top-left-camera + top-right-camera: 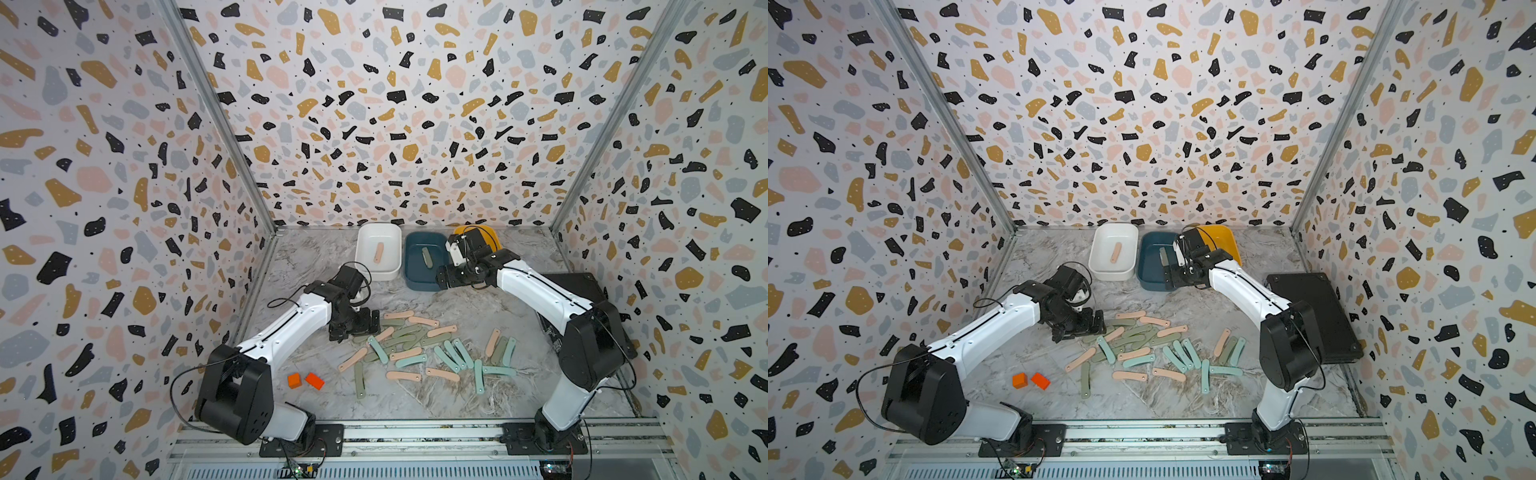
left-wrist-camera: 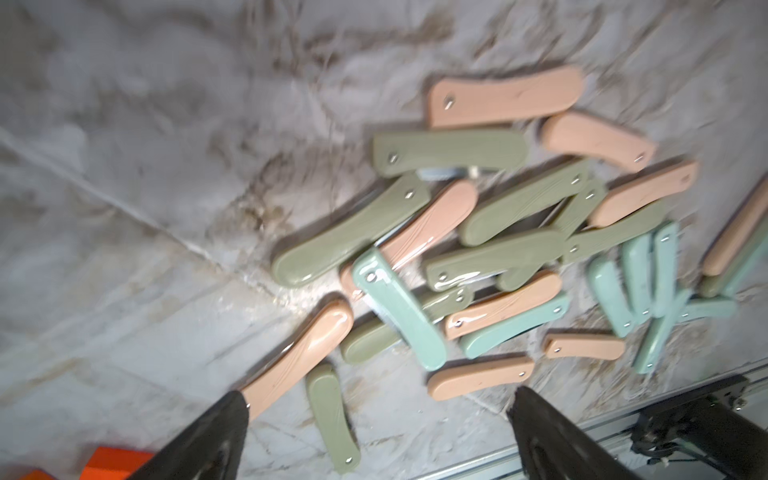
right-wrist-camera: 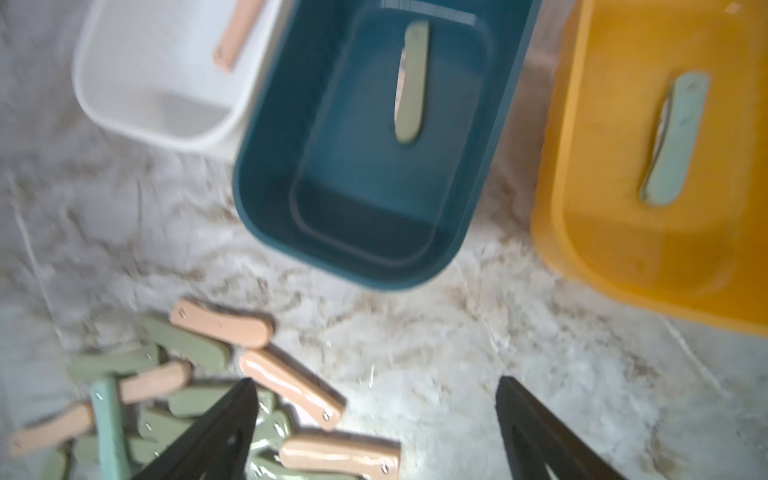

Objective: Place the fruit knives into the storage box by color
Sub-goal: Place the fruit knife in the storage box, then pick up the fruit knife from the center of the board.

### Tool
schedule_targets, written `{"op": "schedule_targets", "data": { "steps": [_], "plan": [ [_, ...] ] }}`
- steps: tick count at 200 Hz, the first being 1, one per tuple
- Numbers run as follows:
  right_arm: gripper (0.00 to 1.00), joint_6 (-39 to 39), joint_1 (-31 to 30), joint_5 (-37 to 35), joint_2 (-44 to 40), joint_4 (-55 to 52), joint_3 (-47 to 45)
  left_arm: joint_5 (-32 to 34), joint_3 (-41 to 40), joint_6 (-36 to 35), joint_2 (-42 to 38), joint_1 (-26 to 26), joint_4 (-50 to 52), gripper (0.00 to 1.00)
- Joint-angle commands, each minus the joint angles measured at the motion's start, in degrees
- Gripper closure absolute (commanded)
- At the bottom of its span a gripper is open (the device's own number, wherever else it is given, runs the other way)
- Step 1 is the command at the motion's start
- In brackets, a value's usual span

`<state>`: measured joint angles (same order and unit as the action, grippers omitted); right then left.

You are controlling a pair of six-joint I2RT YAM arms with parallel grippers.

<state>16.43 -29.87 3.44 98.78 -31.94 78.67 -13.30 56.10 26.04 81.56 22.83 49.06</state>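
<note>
Marble tabletop [image 1: 415, 403], right end effector [image 3: 376, 380] splayed (empty), left end effector [image 2: 379, 390] likewise

Looks past wide-spread black gripper [image 2: 379, 392] onto heaped peach-pink, sage-green and mint-teal folded knives [image 2: 498, 253] on marbled grey surface [image 2: 145, 145].

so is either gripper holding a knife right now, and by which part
Nothing is held: the left gripper and the right gripper both stand open with nothing between their jaws.

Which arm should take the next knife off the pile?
Left. The left gripper hangs open at the edge of the knife pile; the right gripper, open and empty, is away by the blue box.
</note>
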Motion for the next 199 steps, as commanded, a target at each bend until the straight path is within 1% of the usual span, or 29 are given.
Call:
{"op": "schedule_targets", "data": {
  "steps": [1, 11, 43, 76, 106, 138, 155, 199],
  "plan": [
    [0.01, -0.11, -0.84, 0.66, -3.25, 0.44, -5.6, 1.32, -2.0, 0.46, -1.41, 2.73, 1.72, 0.01],
    [0.0, 0.09, -0.97, 0.83, -4.13, 1.18, -7.6, 1.17, -1.64, 1.39, -1.1, 3.68, 1.85, 0.01],
    [0.0, 0.11, -1.08, 1.26, -4.74, 2.2, -10.0, 1.11, -4.49, 4.46, 2.13, 3.82, 0.32, 0.0],
    [0.0, -0.39, -1.15, 2.13, -5.43, 3.03, -11.16, 4.73, -5.63, 6.81, 2.62, 3.8, -0.67, 0.05],
    [0.0, -0.82, -1.08, 3.02, -6.61, 3.73, -12.47, 3.97, -3.98, 9.52, 2.28, 3.83, -1.3, 0.09],
    [0.0, 0.41, -1.11, 4.11, -8.87, 5.26, -14.96, 3.46, -0.83, 16.05, 0.46, 3.82, -2.02, 0.17],
    [0.0, 1.22, -1.13, 4.97, -10.27, 6.24, -16.21, 3.46, 0.44, 19.14, 0.83, 3.89, -3.3, 0.23],
    [0.0, 1.65, -1.09, 5.84, -11.73, 6.91, -17.94, 2.46, 4.06, 22.27, 8.0, 3.89, -5.51, 0.32]
  ]
}}
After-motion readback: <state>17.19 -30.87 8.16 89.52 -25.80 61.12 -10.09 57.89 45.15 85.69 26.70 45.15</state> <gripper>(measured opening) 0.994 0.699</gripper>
